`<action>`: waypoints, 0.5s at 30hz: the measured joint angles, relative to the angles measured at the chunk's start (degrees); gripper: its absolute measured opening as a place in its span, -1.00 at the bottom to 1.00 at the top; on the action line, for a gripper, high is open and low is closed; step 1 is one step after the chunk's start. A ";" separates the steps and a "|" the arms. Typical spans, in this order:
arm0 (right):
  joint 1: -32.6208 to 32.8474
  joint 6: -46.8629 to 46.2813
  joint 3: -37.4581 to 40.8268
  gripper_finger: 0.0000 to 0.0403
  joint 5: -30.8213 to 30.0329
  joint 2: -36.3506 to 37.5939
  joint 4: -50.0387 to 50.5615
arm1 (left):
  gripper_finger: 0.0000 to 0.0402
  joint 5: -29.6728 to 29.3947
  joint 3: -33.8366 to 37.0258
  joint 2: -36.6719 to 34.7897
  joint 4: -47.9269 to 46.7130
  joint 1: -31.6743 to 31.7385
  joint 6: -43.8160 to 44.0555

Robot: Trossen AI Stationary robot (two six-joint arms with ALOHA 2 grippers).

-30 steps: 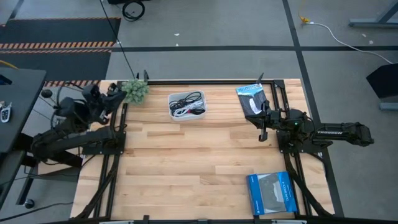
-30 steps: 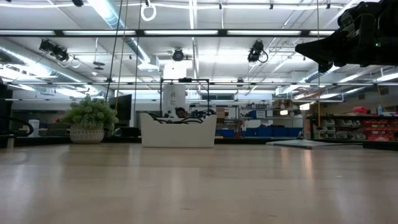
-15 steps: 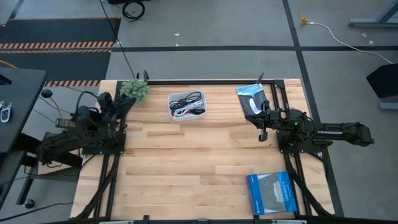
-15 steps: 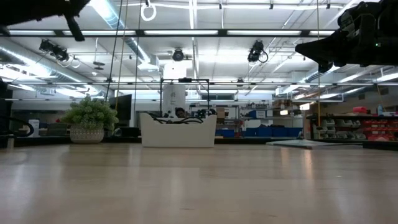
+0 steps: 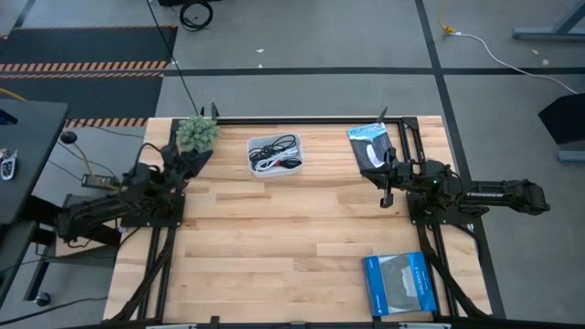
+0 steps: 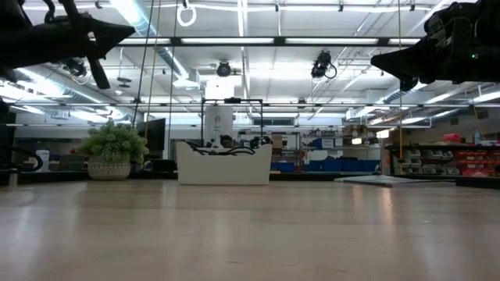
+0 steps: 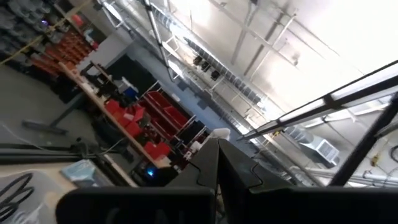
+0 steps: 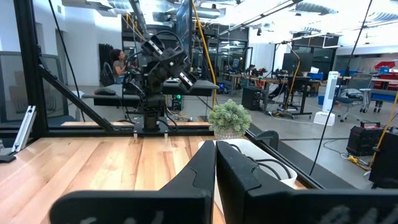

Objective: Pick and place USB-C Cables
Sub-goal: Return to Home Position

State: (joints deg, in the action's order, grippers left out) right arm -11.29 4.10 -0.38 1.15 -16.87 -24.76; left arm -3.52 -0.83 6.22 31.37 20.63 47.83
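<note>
The USB-C cables [image 5: 272,152], black and white bundles, lie heaped in a white tray [image 5: 294,164] at the table's far middle. In the low view the cables [image 6: 223,151] poke over the tray's rim. My left gripper [image 5: 192,155] is shut, holds nothing, and hovers high beside a small potted plant, left of the tray. Its own view shows the shut fingers [image 7: 217,149] aimed up at the ceiling. My right gripper [image 5: 387,185] is shut and empty. It hangs above the table right of the tray, pointing at the tray [image 8: 264,163].
A potted plant [image 5: 197,132] stands at the far left corner, right by my left gripper. A dark packet [image 5: 370,146] lies at the far right and a flat blue packet [image 5: 398,284] at the near right. Bare wood [image 5: 274,238] fills the table's middle and near side.
My left arm has swung out from beyond the table's left edge toward the right and the plant, entering the low view at the top left. Its fingers have stayed shut. My right arm and the cables have kept still.
</note>
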 joint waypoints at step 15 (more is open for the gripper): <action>0.02 -0.02 0.00 -0.90 -0.02 -0.01 -0.02 | -0.94 -3.59 0.36 0.04 -6.54 -5.11 -0.92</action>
State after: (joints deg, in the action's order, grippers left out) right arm -11.27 4.08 -0.38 1.13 -16.88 -24.77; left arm -7.11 -0.47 6.26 24.83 15.52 46.92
